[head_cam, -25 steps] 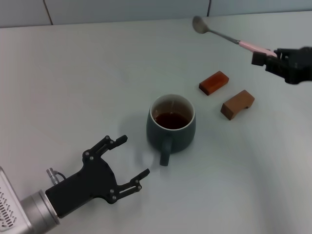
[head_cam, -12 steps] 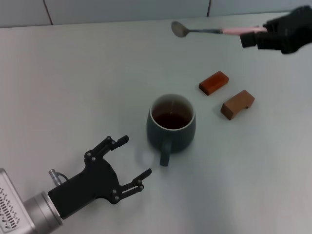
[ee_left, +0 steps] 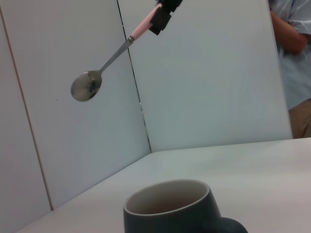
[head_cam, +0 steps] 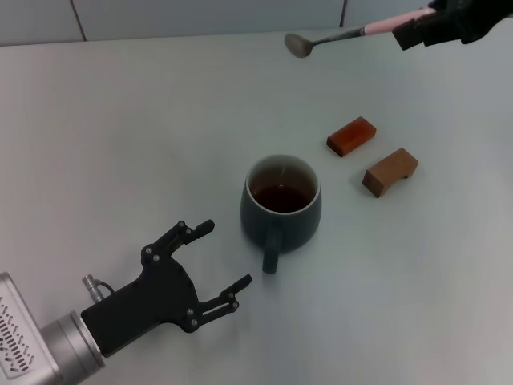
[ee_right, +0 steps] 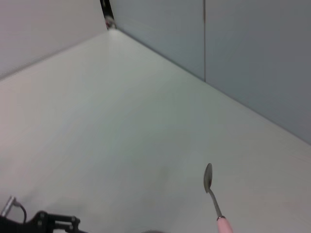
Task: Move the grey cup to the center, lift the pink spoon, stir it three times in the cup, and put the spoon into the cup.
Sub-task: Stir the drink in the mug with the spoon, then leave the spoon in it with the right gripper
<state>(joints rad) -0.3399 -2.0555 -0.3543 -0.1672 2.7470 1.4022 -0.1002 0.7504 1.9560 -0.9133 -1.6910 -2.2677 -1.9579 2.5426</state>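
Note:
The grey cup [head_cam: 281,204] stands at the table's middle with dark liquid inside, its handle toward me; it also shows in the left wrist view [ee_left: 170,212]. My right gripper [head_cam: 417,30] at the far upper right is shut on the pink handle of the pink spoon [head_cam: 345,34] and holds it high in the air, well beyond and above the cup, bowl pointing left. The spoon also shows in the left wrist view [ee_left: 104,68] and the right wrist view [ee_right: 212,196]. My left gripper [head_cam: 220,261] is open and empty, low on the table just left of the cup's handle.
Two small brown wooden blocks [head_cam: 352,135] [head_cam: 390,171] lie right of the cup. Pale wall panels [head_cam: 200,16] close the table's far edge. A person [ee_left: 291,63] stands beyond the table in the left wrist view.
My right gripper has risen and moved back with the spoon, tilting it so the bowl hangs a little lower than the handle. My left gripper has stayed almost still beside the cup.

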